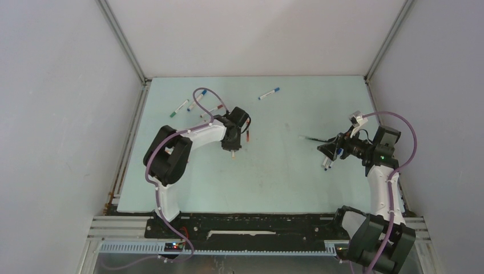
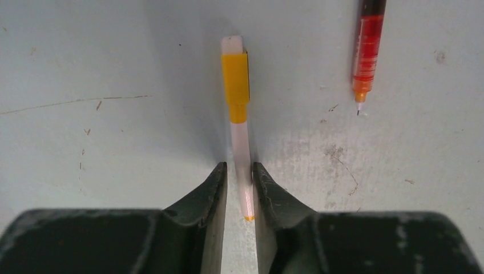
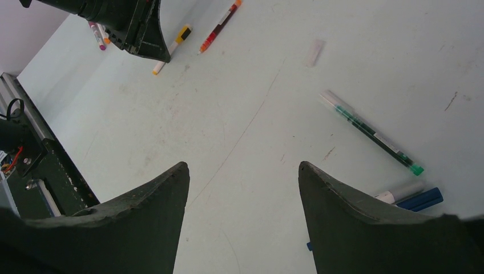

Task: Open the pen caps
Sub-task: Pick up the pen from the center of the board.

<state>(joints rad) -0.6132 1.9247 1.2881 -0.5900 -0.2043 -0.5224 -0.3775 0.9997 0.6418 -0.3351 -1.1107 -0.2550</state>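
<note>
- Top external: the left gripper points down at the worktop left of centre and hides the pen beneath it. The right gripper hangs near the right edge, well apart. Other pens lie toward the far left corner.
- Left wrist: the yellow pen lies flat, its long axis running straight away from the gripper. The yellow cap is at the far end, and a small orange end lies between the jaws. The jaws are nearly closed about the white barrel with a sliver of worktop showing on one side, so I cannot tell whether it is truly clamped. An uncapped red pen lies parallel, near it.
- Right wrist: the right gripper is wide open and holds nothing. A pen's green rear end and a blue cap lie just beyond one finger.
- Judgement: the step in hand looks like securing the barrel. Next, the right gripper would have to cross over, take the yellow cap and pull along the pen's axis.
</note>
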